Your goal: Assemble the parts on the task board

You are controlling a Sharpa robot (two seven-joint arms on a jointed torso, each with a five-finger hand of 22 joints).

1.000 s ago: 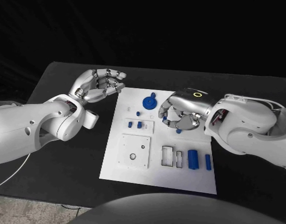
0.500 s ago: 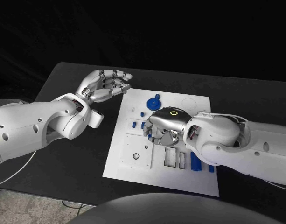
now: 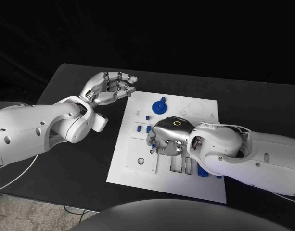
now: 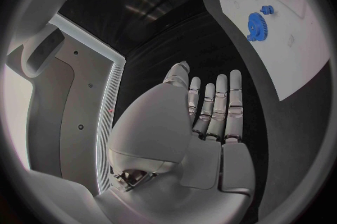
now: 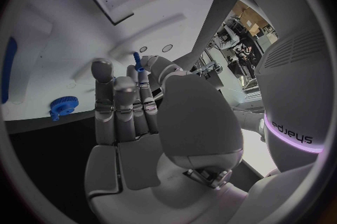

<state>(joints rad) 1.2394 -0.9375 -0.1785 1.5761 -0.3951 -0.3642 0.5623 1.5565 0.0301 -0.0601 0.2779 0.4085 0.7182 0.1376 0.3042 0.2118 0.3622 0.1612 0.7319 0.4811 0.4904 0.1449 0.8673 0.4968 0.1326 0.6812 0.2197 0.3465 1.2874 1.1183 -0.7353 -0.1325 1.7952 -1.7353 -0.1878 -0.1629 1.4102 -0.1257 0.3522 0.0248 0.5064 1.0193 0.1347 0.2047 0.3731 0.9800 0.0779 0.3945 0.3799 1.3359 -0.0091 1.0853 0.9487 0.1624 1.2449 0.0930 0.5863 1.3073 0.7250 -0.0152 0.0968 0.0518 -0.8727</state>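
A: what's the right hand point(image 3: 167, 139) doing?
B: pinching a small blue peg point(image 5: 137, 60) over the task board's point(image 3: 189, 185) middle. Left hand point(image 3: 109, 88) is curled on nothing off the board's far left corner.

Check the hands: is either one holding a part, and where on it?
The right hand pinches a small blue peg by its upper end between its fingertips, over the task board. The left hand holds nothing.
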